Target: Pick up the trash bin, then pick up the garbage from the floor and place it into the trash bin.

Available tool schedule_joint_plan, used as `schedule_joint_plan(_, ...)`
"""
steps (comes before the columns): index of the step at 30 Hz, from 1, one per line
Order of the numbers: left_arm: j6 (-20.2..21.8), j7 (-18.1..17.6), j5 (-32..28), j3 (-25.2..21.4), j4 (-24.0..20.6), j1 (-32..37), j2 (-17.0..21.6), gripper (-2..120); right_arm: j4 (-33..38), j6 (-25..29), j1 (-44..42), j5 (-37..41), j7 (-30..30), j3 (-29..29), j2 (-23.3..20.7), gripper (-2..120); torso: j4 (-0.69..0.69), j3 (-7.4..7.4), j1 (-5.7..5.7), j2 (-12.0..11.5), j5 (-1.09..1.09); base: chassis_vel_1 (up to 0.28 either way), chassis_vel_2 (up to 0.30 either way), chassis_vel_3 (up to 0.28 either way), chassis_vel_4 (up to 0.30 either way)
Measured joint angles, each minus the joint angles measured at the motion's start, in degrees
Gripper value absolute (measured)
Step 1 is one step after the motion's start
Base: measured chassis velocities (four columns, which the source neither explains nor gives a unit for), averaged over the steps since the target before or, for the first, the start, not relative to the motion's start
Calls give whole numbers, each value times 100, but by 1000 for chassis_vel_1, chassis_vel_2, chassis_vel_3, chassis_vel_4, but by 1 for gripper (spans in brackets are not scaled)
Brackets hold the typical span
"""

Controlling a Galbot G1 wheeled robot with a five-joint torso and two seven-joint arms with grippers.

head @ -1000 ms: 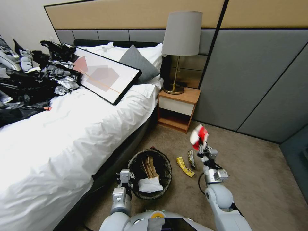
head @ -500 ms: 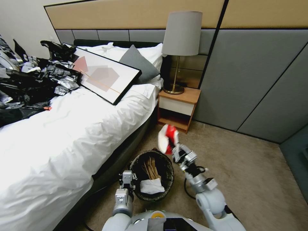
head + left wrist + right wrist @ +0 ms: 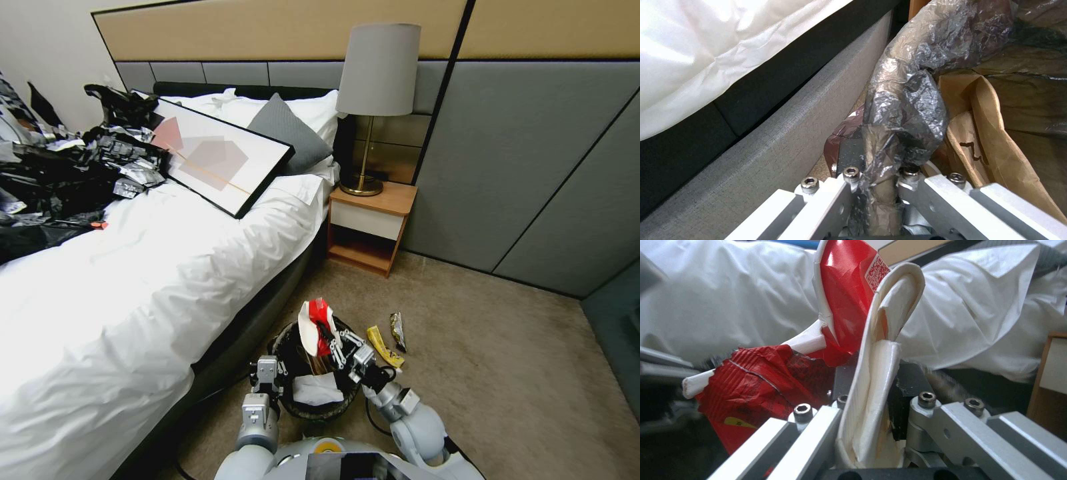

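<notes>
Even indoor light, with wide-angle bending in the head view and washed-out whites in the wrist views.

The white bedsheet (image 3: 153, 267) is the brightest area and loses its folds to glare (image 3: 698, 36) in the left wrist view. The wall panels (image 3: 527, 153) bow toward the frame edges. A soft shadow runs along the long side of the bed, on the carpet (image 3: 533, 360). In the right wrist view the red-and-white pack (image 3: 849, 316) is sharp; the background behind it is blurred.
</notes>
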Motion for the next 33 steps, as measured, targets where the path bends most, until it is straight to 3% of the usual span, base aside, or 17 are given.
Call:
schedule_joint_plan(13,0,2,-1,-11,-16,-7,-3,0,-272,83,49,-51,0,139,40,9,0,0,0,0,0,0,0,0,0)
schedule_joint_plan(33,0,4,-1,-2,-17,-7,-17,0,-197,155,13,-116,-41,308,22,82,0,0,0,0,0,0,0,0,0)
